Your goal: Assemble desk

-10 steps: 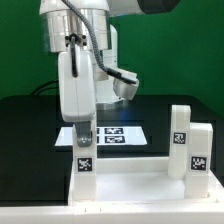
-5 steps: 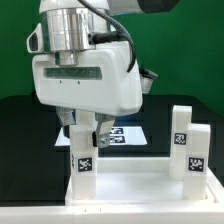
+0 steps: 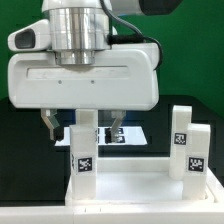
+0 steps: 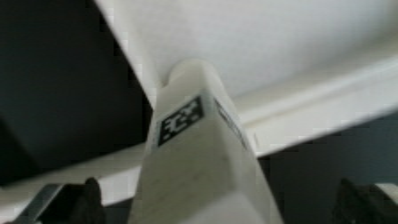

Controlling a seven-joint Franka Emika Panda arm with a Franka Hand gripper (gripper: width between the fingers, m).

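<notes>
Trouble, if it came, looked likely to start at the leg (image 3: 85, 150) standing at the corner of the desk top (image 3: 135, 185) on the exterior view's left. The end effector (image 3: 84, 128) hung right over that leg with its fingers (image 3: 47, 124) spread open, one on each side of the upright and neither touching it as far as I could see. The wrist view agreed: the leg (image 4: 199, 160) ran up the middle of the picture with a dark fingertip (image 4: 68, 205) well off to either side.

The desk top lay on the counter (image 3: 25, 130) near the front edge, with two more legs (image 3: 188, 145) upright at its corner on the exterior view's right, and the marker board (image 3: 125, 135) flat behind it.

My worry was the closing. Should the fingers have shut off-centre, one would have met the leg first and pushed it sideways, tilting it in its seat or dragging the whole top across the counter. A grip taken too near the tip might also have slipped once turning or pressing began, since the plastic looked smooth.
</notes>
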